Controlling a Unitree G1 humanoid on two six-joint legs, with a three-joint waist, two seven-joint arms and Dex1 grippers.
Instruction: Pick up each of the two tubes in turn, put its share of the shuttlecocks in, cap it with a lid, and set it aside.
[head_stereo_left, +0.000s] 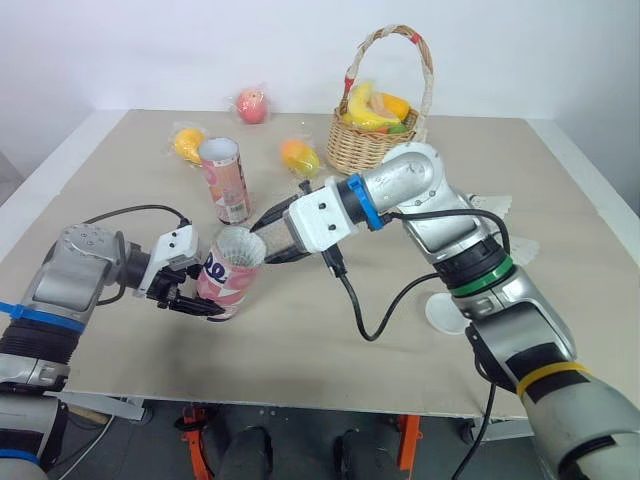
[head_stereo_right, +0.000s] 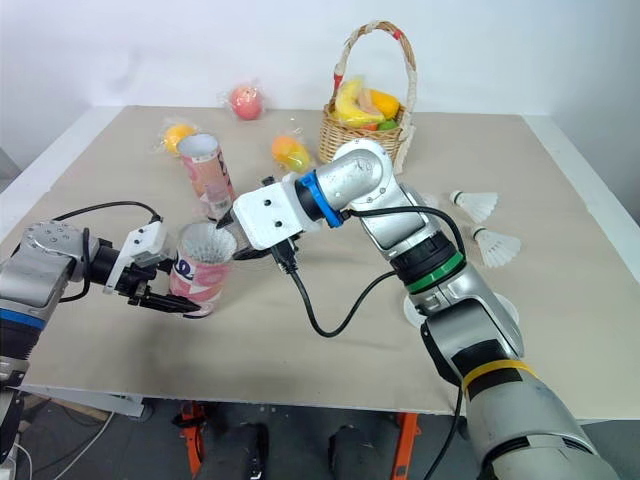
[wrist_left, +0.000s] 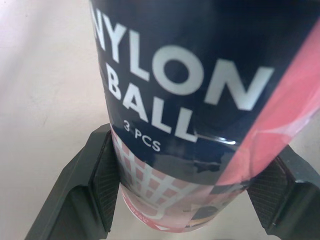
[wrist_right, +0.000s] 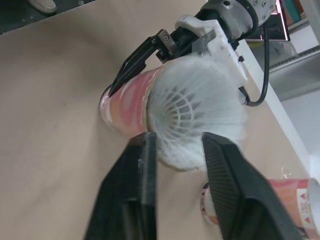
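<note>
Tube (head_stereo_left: 228, 285) comes first, nearest the table's front edge on the left. It is pink and navy, printed NYLON BALL, and tilted so its open mouth points up toward the right arm. The left gripper (head_stereo_left: 203, 300) is clamped around its lower part, with a black finger pressed on either side. We cannot tell whether the base touches the table (head_stereo_left: 300, 350).

A white shuttlecock (head_stereo_left: 238, 246) sits in the mouth with its skirt facing outward. The right gripper (head_stereo_left: 266, 238) meets it there, its fingers narrowly parted and nothing pinched between them.

Beside the right forearm we see a white lid (head_stereo_left: 445, 313) lying flat. Just behind the held tube a second tube (head_stereo_left: 225, 180) stands upright and open. On the right side one loose shuttlecock (head_stereo_right: 497, 243) lies on the table, with another loose shuttlecock (head_stereo_right: 475, 205) behind it.

Farther back stands a wicker basket (head_stereo_left: 378, 140) holding bananas and other fruit. An orange wrapped fruit (head_stereo_left: 300, 157) lies just beside it and a yellow wrapped fruit (head_stereo_left: 188, 143) lies to the left. A red wrapped fruit (head_stereo_left: 252, 105) is farthest of all.
</note>
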